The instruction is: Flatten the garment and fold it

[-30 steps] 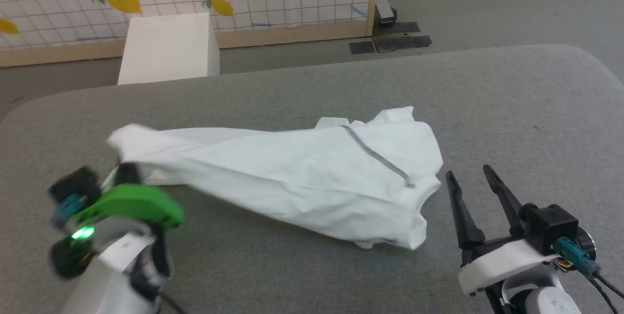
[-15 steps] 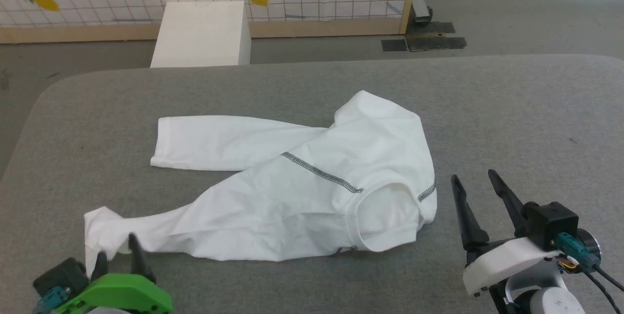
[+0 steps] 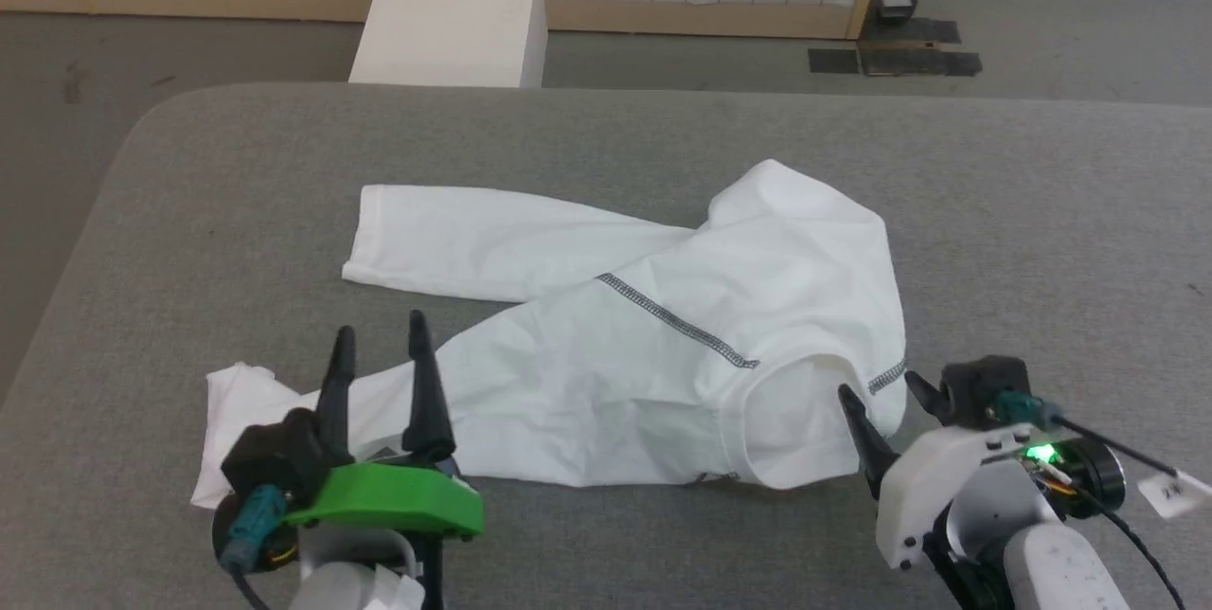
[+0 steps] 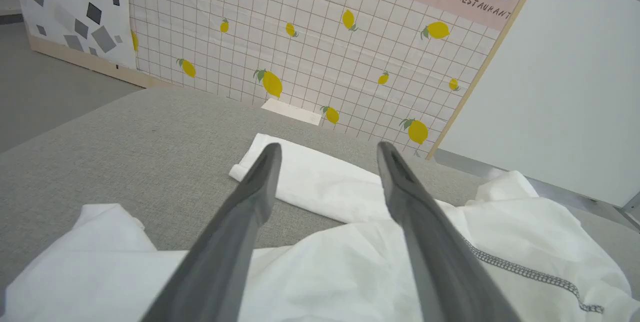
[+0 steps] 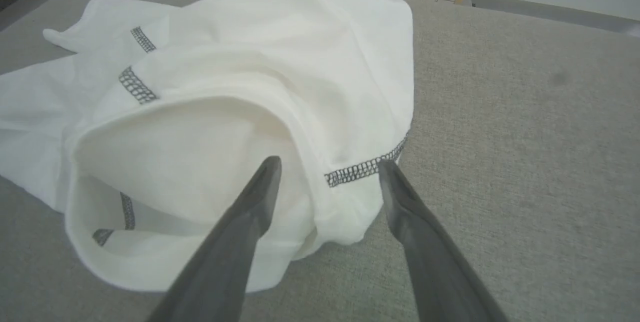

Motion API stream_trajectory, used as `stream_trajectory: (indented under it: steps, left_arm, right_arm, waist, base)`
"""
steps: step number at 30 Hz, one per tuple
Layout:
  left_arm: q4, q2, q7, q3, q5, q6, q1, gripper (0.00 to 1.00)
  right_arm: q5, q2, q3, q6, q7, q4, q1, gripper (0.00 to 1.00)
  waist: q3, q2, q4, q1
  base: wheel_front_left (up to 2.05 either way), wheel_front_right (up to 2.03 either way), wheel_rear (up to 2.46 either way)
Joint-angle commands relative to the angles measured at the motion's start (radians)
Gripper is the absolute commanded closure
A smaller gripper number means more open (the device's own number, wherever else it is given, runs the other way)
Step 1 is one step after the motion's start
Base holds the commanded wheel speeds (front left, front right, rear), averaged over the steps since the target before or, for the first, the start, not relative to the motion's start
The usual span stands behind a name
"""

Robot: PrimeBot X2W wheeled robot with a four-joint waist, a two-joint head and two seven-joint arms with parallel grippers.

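Head view: one white shirt (image 3: 615,345) lies crumpled on the grey table (image 3: 237,165), collar toward the robot's right, and one white box (image 3: 454,13) stands beyond the far edge. The left gripper (image 3: 379,333) points up the view over the shirt's near-left corner, its two fingers spread and empty. Half a second ago they were already spread apart at that corner. The right gripper (image 3: 878,387) tilts leftward, open, and is closer to the collar than before.

Left wrist view: the left gripper (image 4: 327,147) is wide open above the shirt (image 4: 325,262), holding nothing.

Right wrist view: the right gripper (image 5: 328,163) is spread, its tips straddling the collar rim (image 5: 300,132) of the shirt, gripping nothing.
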State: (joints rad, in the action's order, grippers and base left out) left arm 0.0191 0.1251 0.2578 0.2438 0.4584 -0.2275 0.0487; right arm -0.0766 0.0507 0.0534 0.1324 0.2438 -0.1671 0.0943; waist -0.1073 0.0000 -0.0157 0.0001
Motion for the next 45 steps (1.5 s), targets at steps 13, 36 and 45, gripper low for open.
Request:
stream_trajectory:
  steps: [13,36,45]
  left_arm:
    - [-0.089,-0.072,0.004,-0.065,-0.07,0.11,0.038,0.0]
    - [-0.107,-0.075,0.004,-0.026,-0.027,0.109,0.037,0.0]
    - [-0.126,-0.075,0.004,-0.018,-0.022,0.112,0.061,0.0]
  right_arm:
    - [0.08,0.014,-0.164,-0.002,0.109,-0.047,0.173,1.0]
    - [0.079,0.192,-0.182,-0.002,0.154,0.203,0.323,1.0]
    - [-0.074,0.104,0.096,-0.002,0.188,0.057,0.154,0.35]
  waist:
    - [-0.025,0.0,-0.043,-0.0001]
    - [-0.001,0.0,0.01,-0.0001]
    - [-0.015,0.0,0.009,-0.0001]
  base:
    - [0.0,0.0,0.0]
    - [0.0,0.0,0.0]
    - [0.0,0.0,0.0]
